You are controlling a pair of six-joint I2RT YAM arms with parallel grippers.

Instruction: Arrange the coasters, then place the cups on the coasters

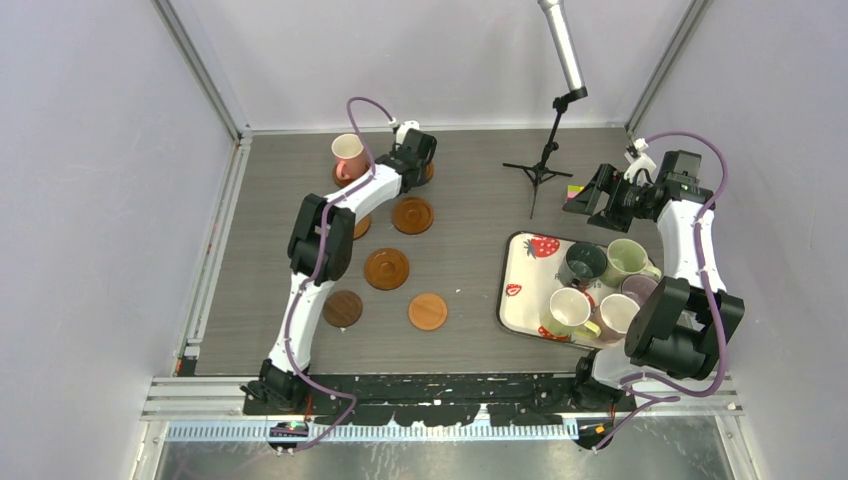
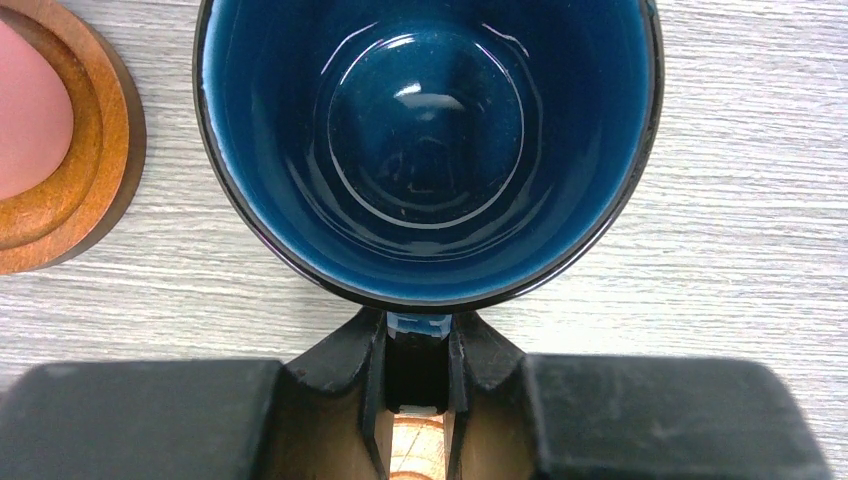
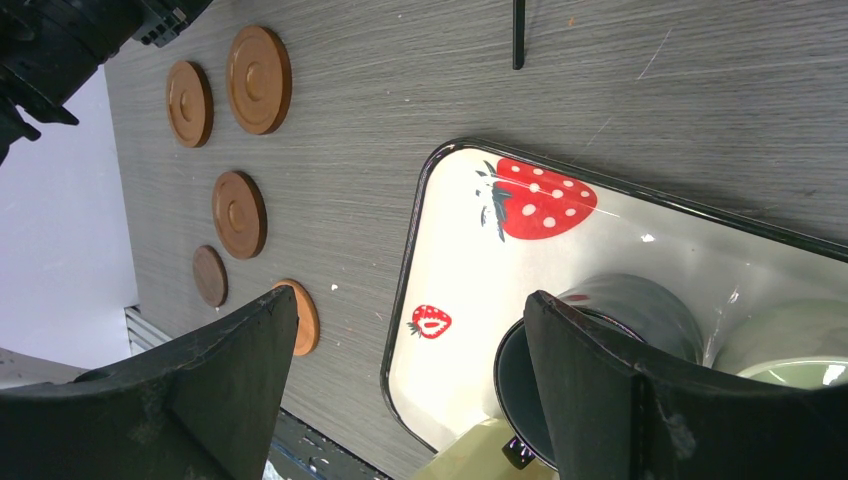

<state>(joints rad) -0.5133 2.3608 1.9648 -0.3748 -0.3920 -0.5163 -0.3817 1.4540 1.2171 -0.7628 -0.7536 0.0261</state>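
By the far edge of the worktop (image 1: 470, 200), your left gripper (image 2: 415, 400) clamps the dark blue cup (image 2: 425, 140).
Upright, handle toward the wrist; right gripper (image 3: 410, 390) spread wide, empty.

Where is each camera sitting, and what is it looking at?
Top external: high behind the arms, looking down on the table; left arm and right arm both show.
Left wrist: on the left arm, looking down into the dark blue cup; the left fingers pinch the handle.
Right wrist: on the right arm, looking across the strawberry tray toward the coasters; the open right fingers frame the view.
Shared: top and right wrist both show strawberry tray and coasters.
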